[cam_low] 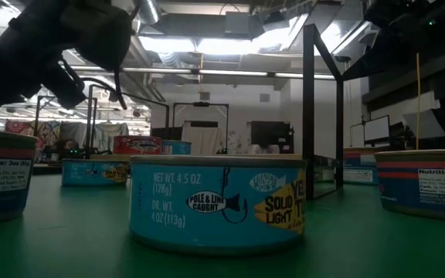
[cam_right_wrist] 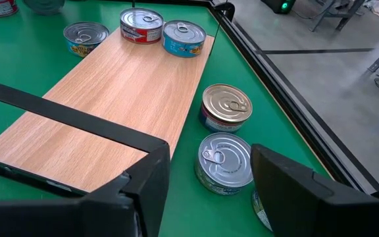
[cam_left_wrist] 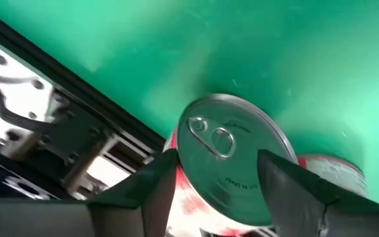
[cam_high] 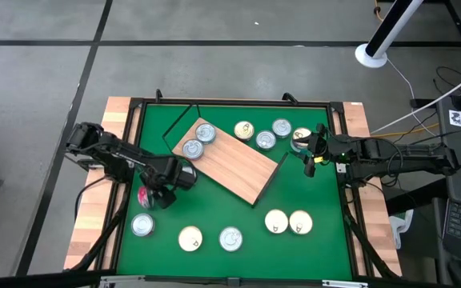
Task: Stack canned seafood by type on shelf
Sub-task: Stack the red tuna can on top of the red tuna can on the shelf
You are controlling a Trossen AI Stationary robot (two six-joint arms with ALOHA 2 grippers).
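From above, the board [cam_high: 235,162] lies slanted mid-mat with two tins [cam_high: 198,141] at its ten o'clock corner. Left gripper [cam_high: 152,196] is down at eight o'clock of the board, part open over a red-labelled tin [cam_high: 144,197]. Right gripper [cam_high: 309,157] hovers at three o'clock, by a gold-lidded tin [cam_high: 301,136].

Low down, a blue tin [cam_low: 217,202] fills the middle.

Left wrist: fingers [cam_left_wrist: 151,191] part open over the silver-lidded red tin [cam_left_wrist: 227,168].

Right wrist: fingers [cam_right_wrist: 151,174] spread wide, nothing between, over a silver-lidded tin [cam_right_wrist: 224,161] beside the board [cam_right_wrist: 110,105].
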